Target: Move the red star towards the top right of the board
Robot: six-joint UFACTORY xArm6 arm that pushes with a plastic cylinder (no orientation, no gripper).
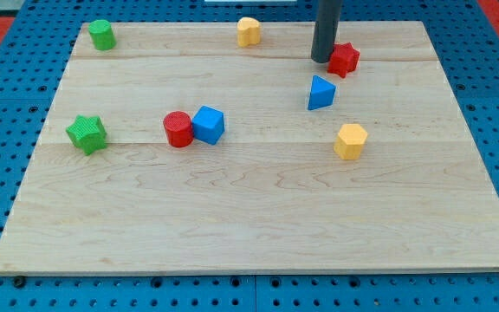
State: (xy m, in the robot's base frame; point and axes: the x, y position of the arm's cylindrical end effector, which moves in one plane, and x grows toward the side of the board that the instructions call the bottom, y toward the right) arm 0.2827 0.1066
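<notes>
The red star [345, 59] lies on the wooden board [258, 217] in its upper right part, right of centre. My tip [321, 60] stands on the board just to the star's left, touching or nearly touching it. The dark rod rises from there out of the view's top. A blue triangular block [320, 93] lies just below the tip and the star.
A yellow block [249, 31] sits at the top centre and a yellow hexagon [351, 140] right of centre. A red cylinder [178, 129] touches a blue cube [208, 125] left of centre. A green star [87, 133] and a green cylinder [102, 35] lie at the left.
</notes>
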